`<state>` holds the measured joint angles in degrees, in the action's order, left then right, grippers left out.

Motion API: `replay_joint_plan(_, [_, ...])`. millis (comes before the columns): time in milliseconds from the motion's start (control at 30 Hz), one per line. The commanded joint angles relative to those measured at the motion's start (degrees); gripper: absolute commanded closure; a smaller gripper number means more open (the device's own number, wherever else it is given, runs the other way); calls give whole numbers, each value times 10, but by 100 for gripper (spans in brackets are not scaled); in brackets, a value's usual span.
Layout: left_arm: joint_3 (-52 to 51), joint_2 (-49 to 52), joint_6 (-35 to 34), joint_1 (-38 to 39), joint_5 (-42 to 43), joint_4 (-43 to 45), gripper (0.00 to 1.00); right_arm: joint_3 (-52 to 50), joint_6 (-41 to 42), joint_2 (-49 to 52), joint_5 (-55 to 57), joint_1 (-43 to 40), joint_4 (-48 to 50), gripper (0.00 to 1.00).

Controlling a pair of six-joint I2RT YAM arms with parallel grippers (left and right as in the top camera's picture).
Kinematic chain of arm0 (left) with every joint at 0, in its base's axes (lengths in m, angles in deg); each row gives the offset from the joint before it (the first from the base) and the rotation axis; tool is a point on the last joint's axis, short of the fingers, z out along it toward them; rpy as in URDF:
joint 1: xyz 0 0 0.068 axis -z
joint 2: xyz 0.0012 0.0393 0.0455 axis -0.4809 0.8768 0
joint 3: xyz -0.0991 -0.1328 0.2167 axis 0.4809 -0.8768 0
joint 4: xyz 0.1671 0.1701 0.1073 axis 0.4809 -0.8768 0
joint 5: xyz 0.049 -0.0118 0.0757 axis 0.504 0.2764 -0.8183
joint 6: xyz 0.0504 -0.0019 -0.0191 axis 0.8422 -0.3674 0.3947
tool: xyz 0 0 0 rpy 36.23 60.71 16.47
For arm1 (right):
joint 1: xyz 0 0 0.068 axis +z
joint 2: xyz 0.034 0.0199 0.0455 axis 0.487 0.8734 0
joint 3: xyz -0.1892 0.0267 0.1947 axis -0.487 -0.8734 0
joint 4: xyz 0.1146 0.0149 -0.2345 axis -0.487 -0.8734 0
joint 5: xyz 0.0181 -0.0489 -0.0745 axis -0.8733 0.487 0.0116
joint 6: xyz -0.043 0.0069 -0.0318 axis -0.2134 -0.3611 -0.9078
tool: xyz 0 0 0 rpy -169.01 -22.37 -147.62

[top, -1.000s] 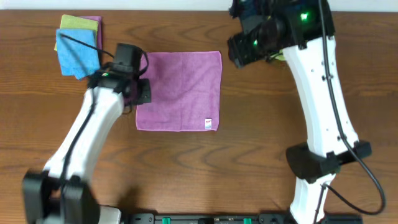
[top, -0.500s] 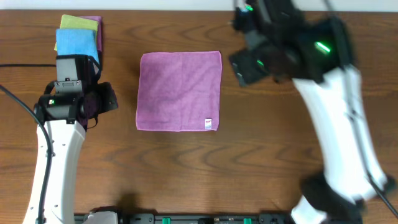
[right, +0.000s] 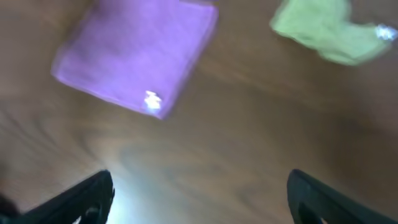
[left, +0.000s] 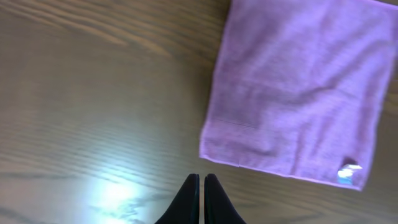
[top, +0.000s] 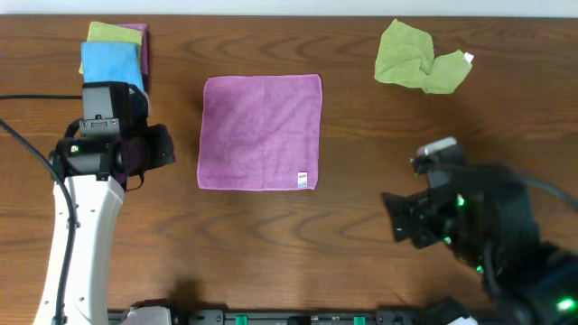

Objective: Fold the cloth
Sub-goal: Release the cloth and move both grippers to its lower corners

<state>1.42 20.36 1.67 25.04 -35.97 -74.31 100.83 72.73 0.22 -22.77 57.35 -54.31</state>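
The purple cloth (top: 260,132) lies flat and square on the wooden table, its small white tag (top: 303,179) at the near right corner. It also shows in the left wrist view (left: 298,87) and, blurred, in the right wrist view (right: 137,53). My left gripper (top: 161,147) is shut and empty, left of the cloth's left edge; its closed fingertips (left: 201,182) hang over bare wood. My right gripper (top: 402,217) is wide open and empty, low at the right, well clear of the cloth; its fingers (right: 199,193) frame bare table.
A crumpled light-green cloth (top: 419,58) lies at the back right, also in the right wrist view (right: 326,31). A stack of folded cloths, blue (top: 108,68) with green (top: 116,32) behind it, sits at the back left, just behind my left arm.
My right arm has swung from the back right down to the near right, uncovering the light-green cloth. My left arm drew back to the left earlier and is now rising. The purple cloth has not moved.
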Motion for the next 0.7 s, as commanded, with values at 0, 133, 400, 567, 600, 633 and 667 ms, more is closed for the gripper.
replay_joint_plan(0, [-52,-1,17,-10,56,17,94,-125,73,-17,-118,-9,81,9])
replay_joint_plan(133, [-139,-1,18,-52,147,69,94,-221,107,43,-232,-31,201,11])
replay_joint_plan(400, [-235,1,35,-126,272,120,50,-240,112,257,-350,-55,356,12])
replay_joint_plan(567, [-238,1,54,-124,278,120,26,-240,120,336,-370,-58,405,20])
replay_joint_plan(600, [-238,1,54,-124,279,124,18,-240,120,347,-372,-58,415,20])
replay_joint_plan(633, [-238,1,54,-124,279,128,17,-240,121,356,-372,-58,426,20])
replay_joint_plan(667, [-238,1,53,-124,282,132,15,-240,121,362,-372,-58,433,20])
